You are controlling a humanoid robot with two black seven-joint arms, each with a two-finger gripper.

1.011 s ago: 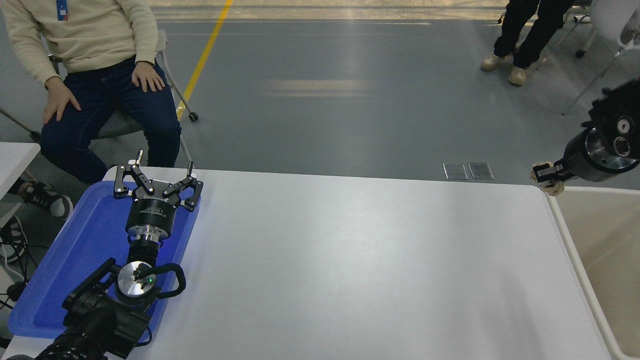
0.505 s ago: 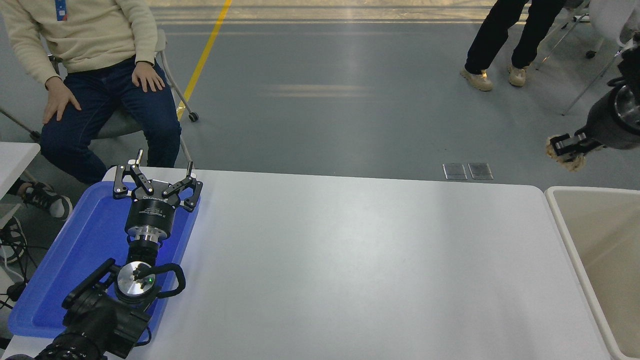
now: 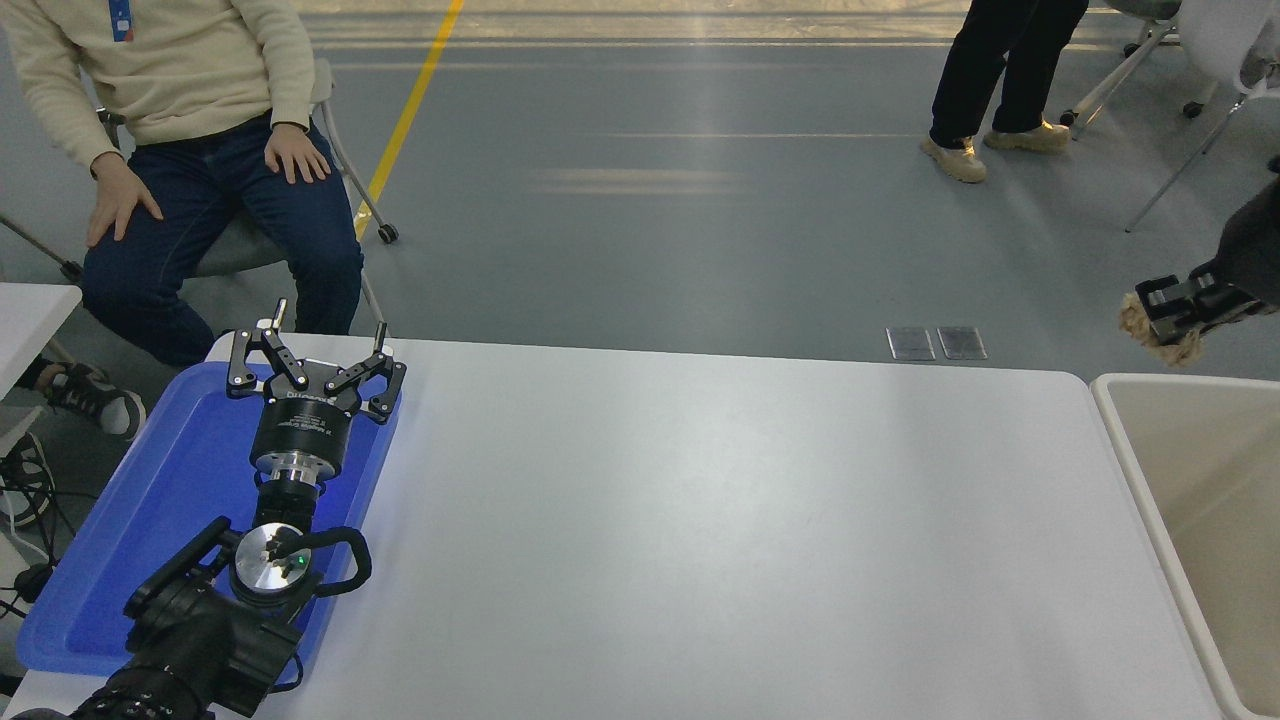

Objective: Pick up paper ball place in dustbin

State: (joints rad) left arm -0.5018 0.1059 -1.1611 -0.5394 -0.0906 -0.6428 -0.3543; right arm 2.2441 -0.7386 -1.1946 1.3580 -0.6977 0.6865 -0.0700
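A: Well, where is the paper ball (image 3: 1160, 335) now?

B: Pinched in the right gripper (image 3: 1172, 310) at the picture's right edge; the black fingers are closed on it, tan crumpled paper bulging out to the left and below them; it hangs in the air just beyond the far corner of the dustbin (image 3: 1110, 400), not over the opening as far as I can judge.

A: And how would it handle?

B: Light and soft, I'd judge; a creased wad that yields under the pads rather than slipping; nothing fragile about it; a hold across its middle, as here, looks enough, though a loose flap could snag on a finger at the drop.

A: The other arm?

B: The left gripper (image 3: 310, 362) rests over the blue tray (image 3: 110, 540) at the lower left, fingers spread and holding nothing.
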